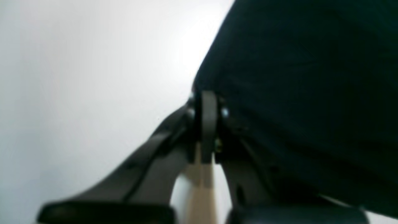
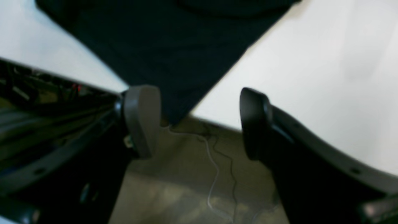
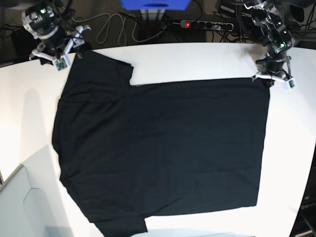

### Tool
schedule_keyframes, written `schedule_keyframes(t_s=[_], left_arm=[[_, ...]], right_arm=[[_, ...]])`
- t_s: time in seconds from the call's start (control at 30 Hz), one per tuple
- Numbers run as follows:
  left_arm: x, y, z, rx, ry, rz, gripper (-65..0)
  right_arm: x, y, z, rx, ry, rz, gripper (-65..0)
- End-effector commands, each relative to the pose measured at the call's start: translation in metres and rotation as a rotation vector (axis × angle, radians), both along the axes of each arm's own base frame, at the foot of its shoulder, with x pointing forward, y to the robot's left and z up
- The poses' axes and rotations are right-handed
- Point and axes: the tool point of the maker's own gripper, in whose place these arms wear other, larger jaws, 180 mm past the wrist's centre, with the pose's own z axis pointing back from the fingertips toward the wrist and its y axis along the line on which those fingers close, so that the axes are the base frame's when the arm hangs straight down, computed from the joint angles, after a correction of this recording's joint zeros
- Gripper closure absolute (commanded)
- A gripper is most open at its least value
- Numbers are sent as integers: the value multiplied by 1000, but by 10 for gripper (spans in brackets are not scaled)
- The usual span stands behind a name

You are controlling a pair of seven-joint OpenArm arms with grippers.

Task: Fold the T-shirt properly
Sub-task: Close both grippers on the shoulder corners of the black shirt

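Note:
The black T-shirt (image 3: 163,148) lies spread flat, plain side up, on the white table (image 3: 197,59). At its far right corner my left gripper (image 3: 267,79) is shut on the cloth. In the left wrist view the fingers (image 1: 206,124) are pressed together at the T-shirt's edge (image 1: 295,93), and the cloth drapes over the right finger. My right gripper (image 3: 69,53) stands at the far left corner. Its two fingers are wide apart, open (image 2: 199,123). The pointed tip of the T-shirt (image 2: 168,46) reaches between them, close to the grey finger (image 2: 141,121), at the table's edge.
Behind the table lie a power strip (image 3: 207,23), looped cables (image 3: 111,29) and a blue object (image 3: 155,4). Below the table edge, thin cables (image 2: 217,161) trail over the floor. A light grey slab (image 3: 19,207) sits at the near left.

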Motion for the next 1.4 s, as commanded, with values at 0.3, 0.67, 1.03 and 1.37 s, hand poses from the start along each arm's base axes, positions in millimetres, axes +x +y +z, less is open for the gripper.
schedule_keyframes(t_s=[0.3,0.67,1.03,1.37], left_arm=[[-10,-4,-8,-12,69,-13,0],[-14,-5,-9,-10,77,-18,0],[-14,-4,-8,-8,75,-15,0],[-4,-6,23,53,10,-51,0]], right_arm=[[9,-12,-46,47,76,-50,-386],[0,-16,-77,79,159,-86,-377],[-1,-16,-77,77,160,-82,-8],[18,-2,-9,25,-20,3,-2]])
